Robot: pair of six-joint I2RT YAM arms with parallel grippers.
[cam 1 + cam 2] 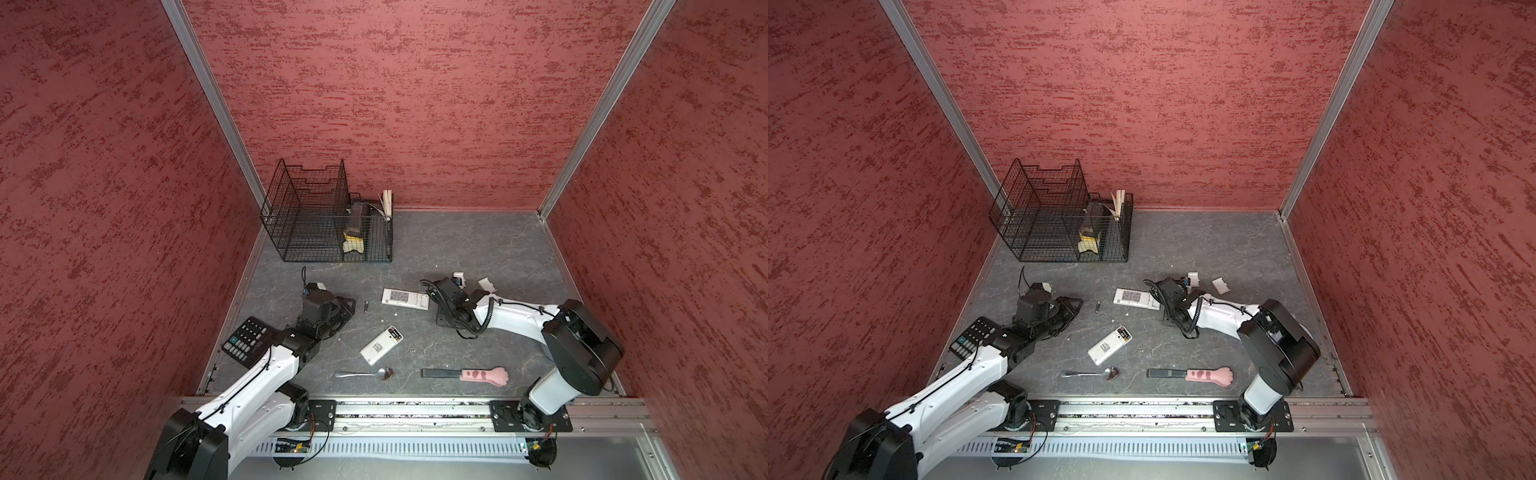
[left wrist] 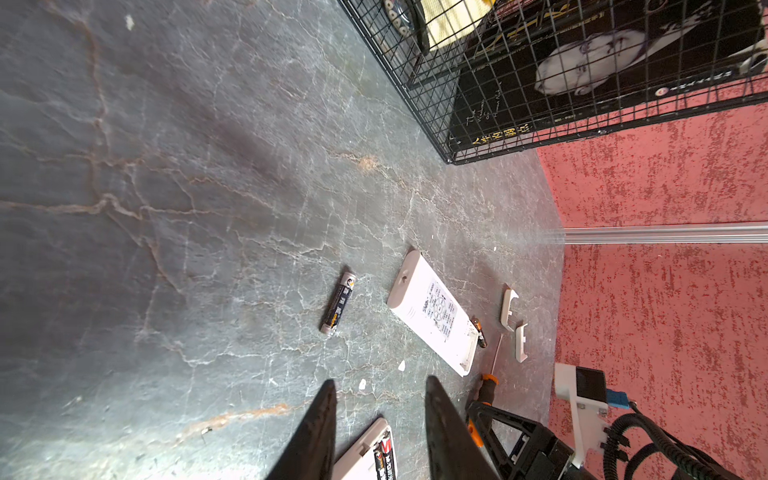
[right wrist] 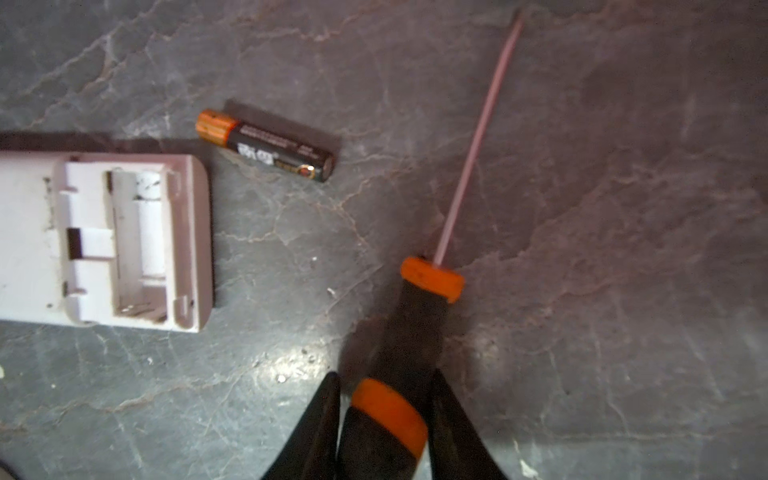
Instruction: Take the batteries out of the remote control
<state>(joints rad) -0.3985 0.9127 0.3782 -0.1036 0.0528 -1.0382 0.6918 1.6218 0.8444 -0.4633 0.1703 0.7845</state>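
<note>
Two white remotes lie back-up on the grey table. The nearer remote has batteries in its uncovered bay. My left gripper hovers part open to the left of that remote, holding nothing. The farther remote shows an empty bay. One loose battery lies beside that end, and another battery lies between the left gripper and the far remote. My right gripper is closing on the orange-and-black handle of a screwdriver that lies on the table.
Two white battery covers lie behind the right wrist. A black wire basket holding books stands at the back left. A calculator sits under the left arm. A spoon and a pink paw-handled tool lie near the front edge.
</note>
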